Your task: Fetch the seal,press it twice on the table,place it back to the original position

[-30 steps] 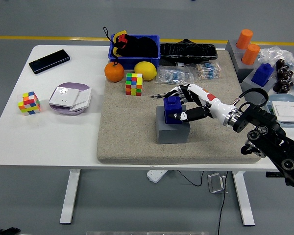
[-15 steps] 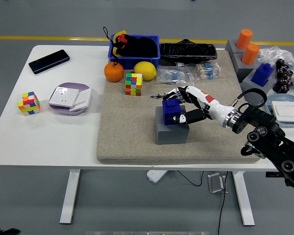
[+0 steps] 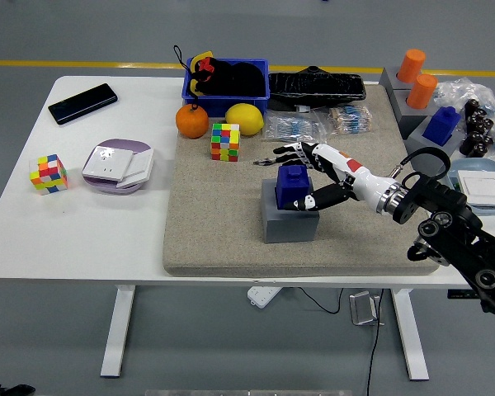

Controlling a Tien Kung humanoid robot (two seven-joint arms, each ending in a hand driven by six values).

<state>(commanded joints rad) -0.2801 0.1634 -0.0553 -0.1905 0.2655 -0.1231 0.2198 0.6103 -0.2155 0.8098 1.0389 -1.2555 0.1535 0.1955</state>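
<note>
Right hand: the right hand (image 3: 307,176) reaches in from the right, low over the mat, with its fingers (image 3: 290,153) spread past the far side of the blue seal (image 3: 293,186) and the thumb at the seal's near right corner; the hand brackets the seal loosely and does not look clamped on it.
Change: a second ago the fingers lay closer over the seal's top; now they have fanned out and drawn back a little toward the right, while the seal has stayed where it was.
Meaning for the task: I judge this to be the letting-go at the end, the seal set back in its place; whether both presses were made cannot be read from these views.
Seal: it stands upright on top of the grey block (image 3: 289,219), resting on the block's upper face.
Arm pose: the forearm runs from the grey block out to the right, wrist low, black upper links dropping toward the lower right corner.
Left hand: just its tip shows at the bottom left corner.
Mat: the beige felt mat (image 3: 214,231) lies under the grey block.
Cube: a colour cube (image 3: 225,142) sits beyond and left of the grey block.
Fruit: an orange (image 3: 192,121) and a lemon (image 3: 244,118) lie farther left and behind the grey block.
</note>
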